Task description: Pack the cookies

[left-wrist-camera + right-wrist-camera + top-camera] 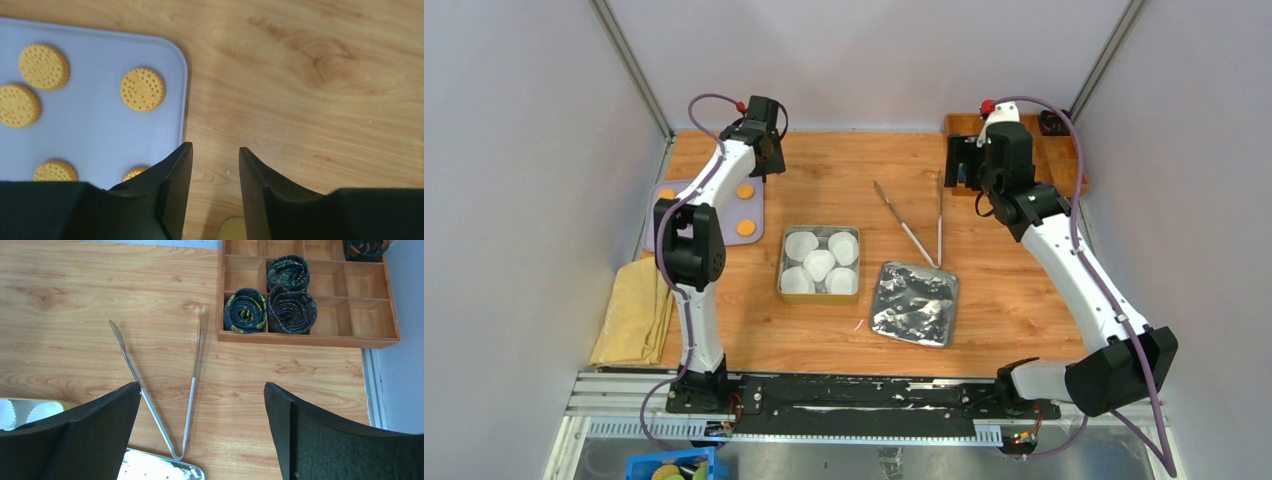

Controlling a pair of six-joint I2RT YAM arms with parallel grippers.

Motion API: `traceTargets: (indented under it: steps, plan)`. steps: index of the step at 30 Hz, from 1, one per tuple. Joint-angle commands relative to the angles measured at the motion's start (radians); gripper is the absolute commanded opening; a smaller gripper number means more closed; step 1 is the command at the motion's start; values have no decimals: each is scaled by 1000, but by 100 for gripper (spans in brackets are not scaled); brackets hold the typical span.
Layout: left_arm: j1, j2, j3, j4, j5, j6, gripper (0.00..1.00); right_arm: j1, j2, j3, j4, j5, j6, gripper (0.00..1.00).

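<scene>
The cookies (142, 89) lie flat on a pale lilac mat (100, 135) at the table's left side, none yet in the tin (820, 298) of white paper liners (819, 263) at the centre. The left gripper (214, 150) hangs over bare wood just off the mat's rounded corner, jaws a narrow gap apart and holding nothing. In its wrist view the nearest cookie sits to its left, and being round it favours no grasp angle. The right gripper (201, 386), spread wide and empty above the metal tongs (191, 390), is well apart from the cookies, so the left arm is judged the nearer
</scene>
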State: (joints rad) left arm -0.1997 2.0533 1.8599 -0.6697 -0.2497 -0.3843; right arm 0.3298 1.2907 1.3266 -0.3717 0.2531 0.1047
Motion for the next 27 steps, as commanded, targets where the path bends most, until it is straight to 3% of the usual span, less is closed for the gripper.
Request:
traceTargets:
  steps: [1,10,27]
  plan:
    - [-4,4,-10,-68,-6,-40,48,11,-15,-27,30,-39,-1,100]
    - [-3,50,-94,-78,-36,-49,53,11,-15,-47,53,-42,8,100]
    - [32,186,-52,-147,-59,-53,52,11,-67,-83,72,-41,21,100]
